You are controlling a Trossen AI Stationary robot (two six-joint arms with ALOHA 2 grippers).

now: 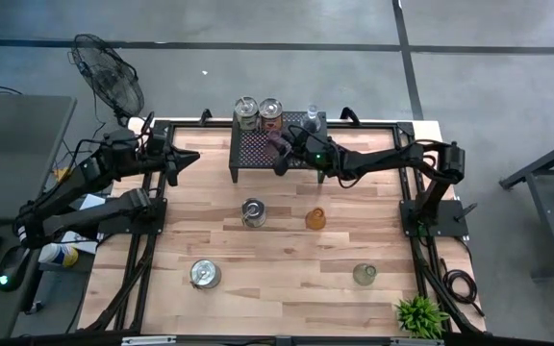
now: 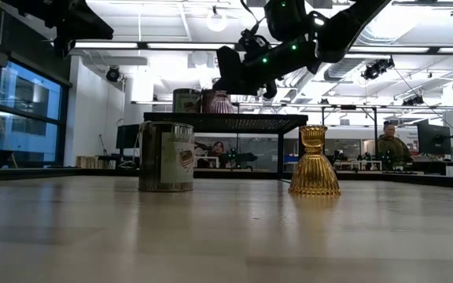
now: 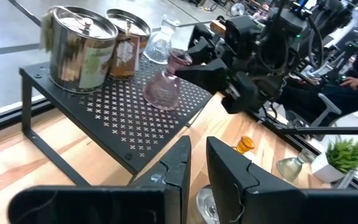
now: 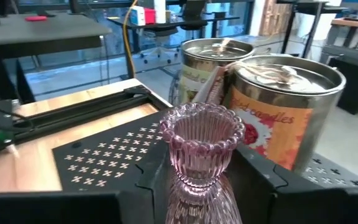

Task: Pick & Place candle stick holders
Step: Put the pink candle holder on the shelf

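Observation:
A pink glass candle stick holder (image 4: 201,146) stands on its base on the black perforated stand (image 1: 258,154), in front of two tins (image 4: 278,106) and a clear glass holder (image 3: 162,38). My right gripper (image 1: 282,154) reaches level over the stand from the table's right, shut on the pink holder (image 3: 163,87). An amber holder (image 2: 314,161), two silvery tins (image 1: 253,212) (image 1: 205,274) and a greenish glass holder (image 1: 365,274) stand on the table. My left gripper (image 1: 190,158) hovers shut and empty left of the stand. My right gripper has the pink holder's narrow waist between its two fingers (image 4: 151,180), one on each side. The fingers come in about level from the table's right. The holder stands upright with its base on the stand's perforated top.
A small green potted plant (image 1: 419,315) sits at the table's near right corner. Two tins take up the stand's far side. Bare wood lies between the holders on the table. A fan (image 1: 109,77) stands beyond the far left corner.

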